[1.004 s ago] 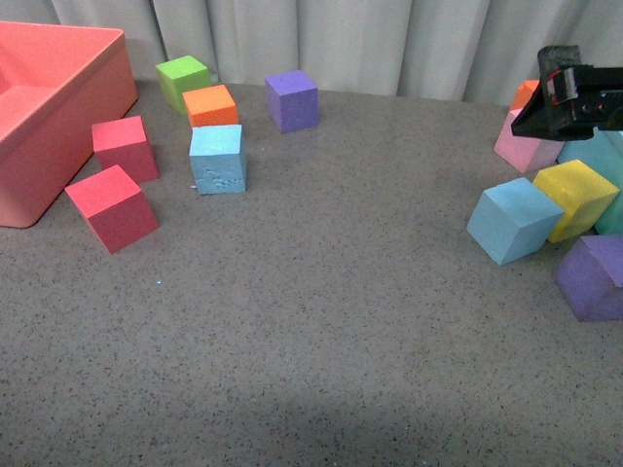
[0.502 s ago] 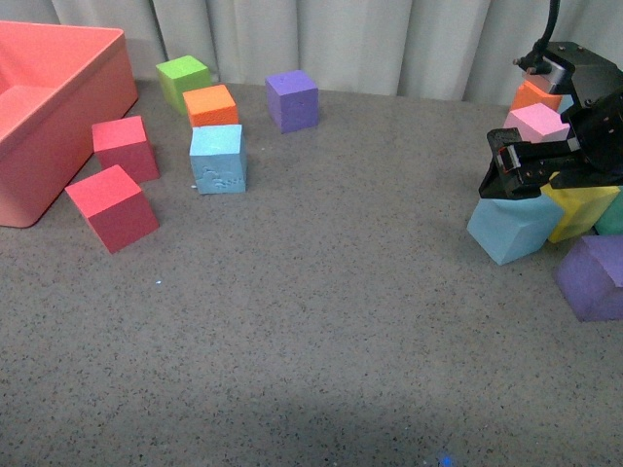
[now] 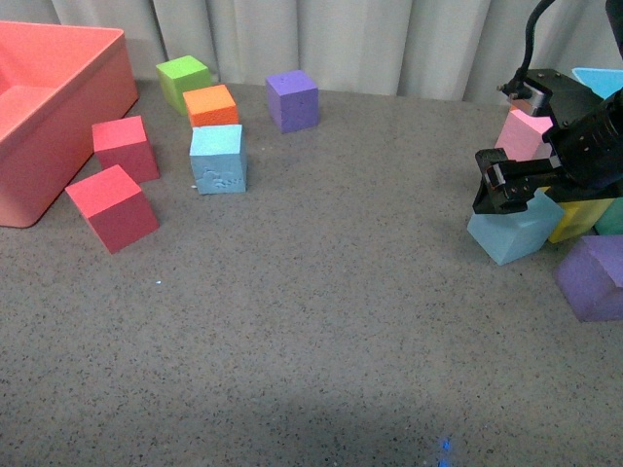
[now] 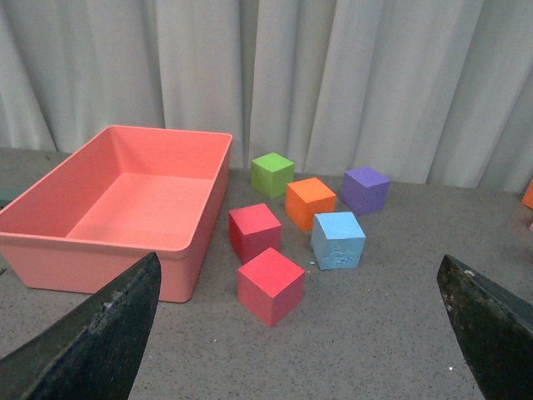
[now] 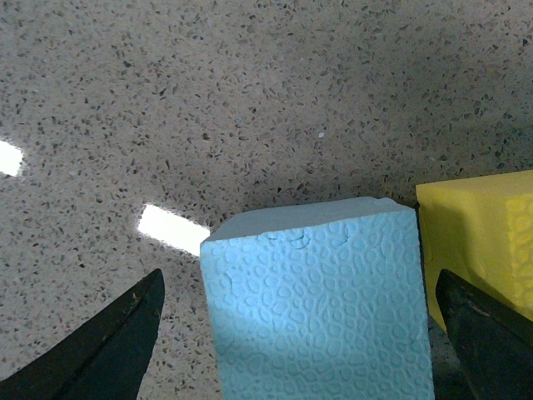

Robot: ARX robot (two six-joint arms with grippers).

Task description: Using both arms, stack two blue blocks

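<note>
Where the blue blocks sit: on a grey speckled tabletop (image 3: pixel 321 331), well apart. In the front view, one is at 10 o'clock from the table's centre and the other at 3 o'clock.
Left-hand blue block (image 3: pixel 217 159): a sky-blue foam cube standing square to the camera, its near face scuffed with shallow dents.
Its neighbours: an orange cube (image 3: pixel 211 105) just beside it at 12 o'clock, one red cube (image 3: pixel 125 148) at 9 o'clock, and a second red cube (image 3: pixel 112 206) at 8 o'clock.
Right-hand blue block (image 3: pixel 514 232): the same sky blue, turned corner-on to the front camera. The right wrist view shows its upper face embossed with a fine pebbled pattern and a small crease near one edge.
Its neighbours: a yellow cube (image 3: pixel 582 219) close at 3 o'clock, a purple cube (image 3: pixel 592 277) at 4 o'clock, and a pink cube (image 3: pixel 526 134) at 12 o'clock.
Right gripper (image 3: pixel 506 193): black, directly over the right-hand blue block with its jaws spread wide. In its wrist view the fingers (image 5: pixel 108 350) stand on either side of the cube, with tabletop showing between them and the foam.
Left gripper (image 4: pixel 296 358): out of the front view. Its wrist view shows the jaws wide apart with nothing held, facing the coral bin (image 4: pixel 125 200) and the left cluster of cubes.
Backdrop: a pale curtain (image 3: pixel 389 39), with a green cube (image 3: pixel 183 80) and a second purple cube (image 3: pixel 292 99) along the table's far edge.
</note>
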